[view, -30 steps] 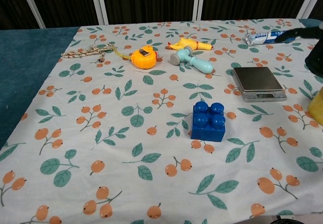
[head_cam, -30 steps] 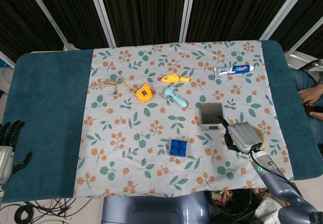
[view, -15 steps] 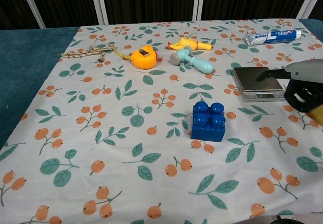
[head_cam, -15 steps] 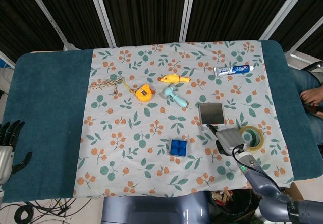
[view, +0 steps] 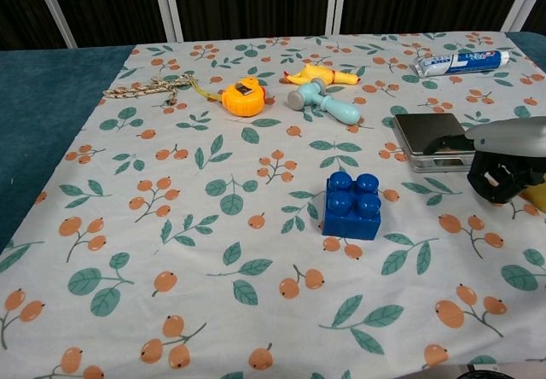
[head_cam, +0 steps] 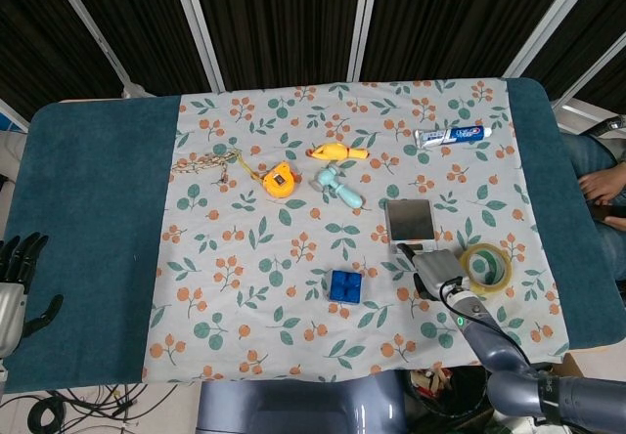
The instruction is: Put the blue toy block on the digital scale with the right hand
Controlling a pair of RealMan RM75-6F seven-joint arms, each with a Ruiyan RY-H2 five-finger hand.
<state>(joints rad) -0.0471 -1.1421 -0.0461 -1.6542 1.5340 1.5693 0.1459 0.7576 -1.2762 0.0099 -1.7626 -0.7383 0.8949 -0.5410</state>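
The blue toy block sits studs-up on the floral cloth, near the front middle. The silver digital scale lies to its right and a little further back, with nothing on it. My right hand hovers low just in front of the scale, to the right of the block and apart from it. It holds nothing; one finger reaches out over the scale's front edge. My left hand hangs over the far left table edge, fingers spread and holding nothing.
A yellow tape roll lies right beside my right hand. Further back are a toothpaste tube, a yellow rubber chicken, a teal toy hammer, an orange tape measure and a rope.
My right hand has moved left and down, from over the tape roll to the scale's front edge, nearer the block. The block and the left hand have not moved.
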